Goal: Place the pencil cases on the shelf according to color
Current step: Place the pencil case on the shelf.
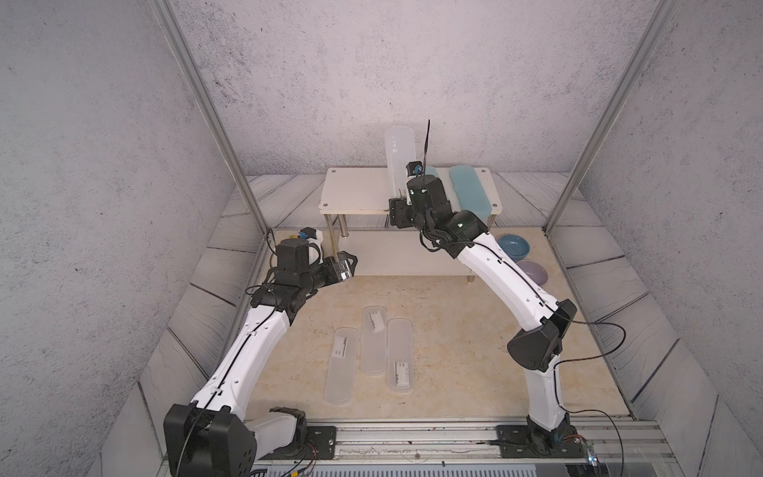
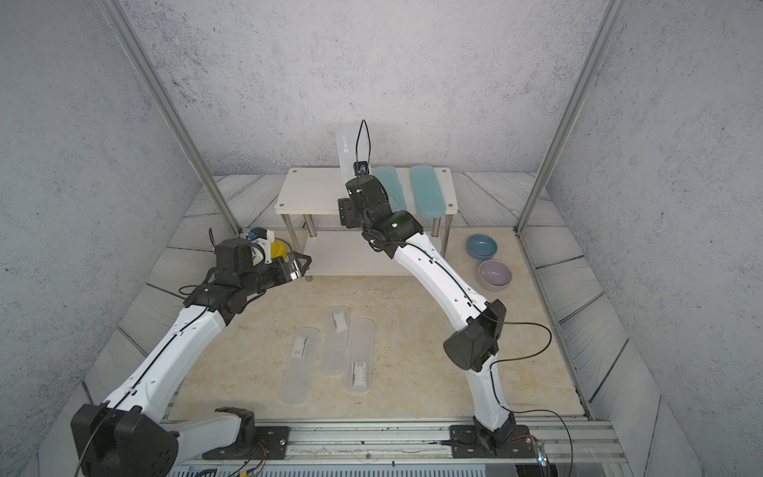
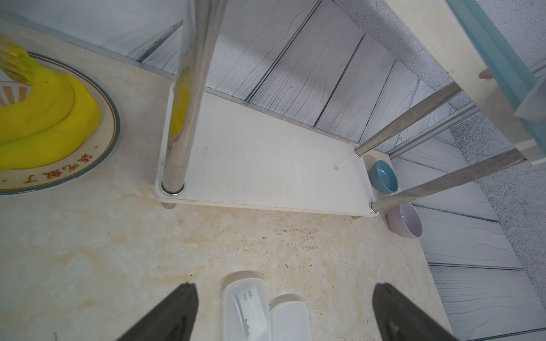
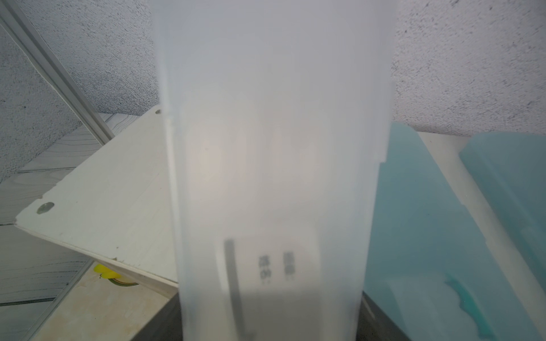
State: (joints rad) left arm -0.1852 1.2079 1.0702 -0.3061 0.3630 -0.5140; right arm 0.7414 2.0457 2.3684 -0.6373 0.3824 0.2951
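My right gripper is shut on the lower end of a frosted clear pencil case, holding it almost upright over the shelf's top board. Right beside it, two teal pencil cases lie on that board. Three more clear pencil cases lie side by side on the table. My left gripper hangs open and empty above the table by the shelf's front left leg, with two of the clear cases' ends below it.
A plate with yellow bananas sits left of the shelf. A blue bowl and a lilac bowl stand right of it. The lower shelf board is bare. Metal frame posts and walls close in both sides.
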